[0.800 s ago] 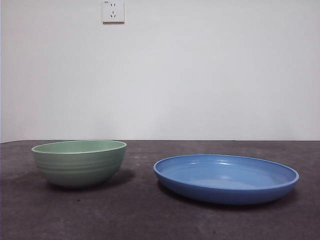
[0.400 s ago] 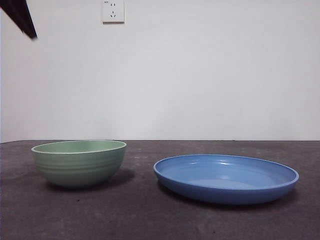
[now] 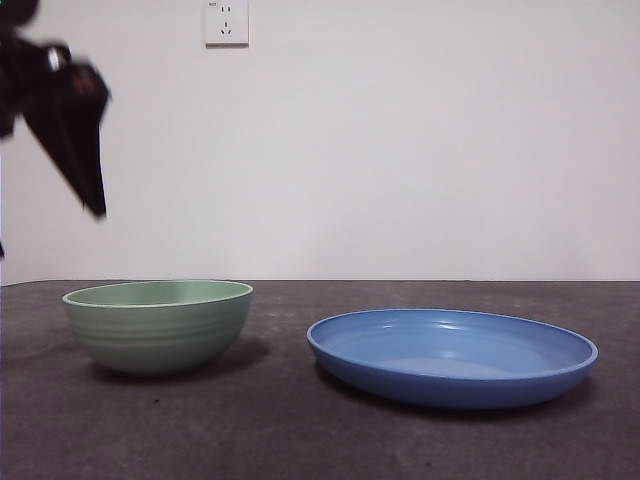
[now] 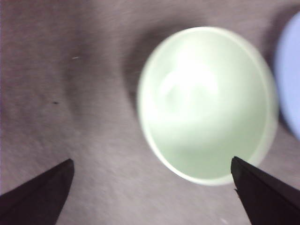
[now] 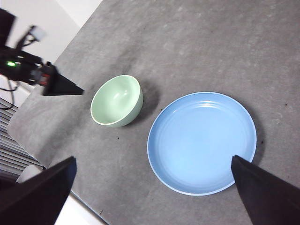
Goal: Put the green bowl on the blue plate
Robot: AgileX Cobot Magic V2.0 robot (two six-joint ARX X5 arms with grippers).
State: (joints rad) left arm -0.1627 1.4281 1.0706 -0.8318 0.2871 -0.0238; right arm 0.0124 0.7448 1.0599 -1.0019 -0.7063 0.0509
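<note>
- Since half a second ago the left gripper (image 3: 70,120) has come further into the front view: then only a black tip showed at the top left corner, now a large dark, blurred shape hangs there, high above and a little to the left of the green bowl (image 3: 157,324).
- The bowl and the blue plate (image 3: 452,356) lie just where they lay in the earlier pictures.
- In the left wrist view the left gripper's (image 4: 152,192) jaws are spread wide and hold nothing; the green bowl (image 4: 206,103) sits beyond them, blurred, closer to one jaw than the other, and nothing touches it.
- The right gripper (image 5: 152,192) is high above the table, jaws spread wide, empty, well clear of both dishes.
- The green bowl (image 5: 116,101) stands upright on the dark grey table (image 5: 197,51), just beside the blue plate (image 5: 202,142) but apart from it, not on it.
- A white wall socket (image 3: 226,22) is on the wall behind.
</note>
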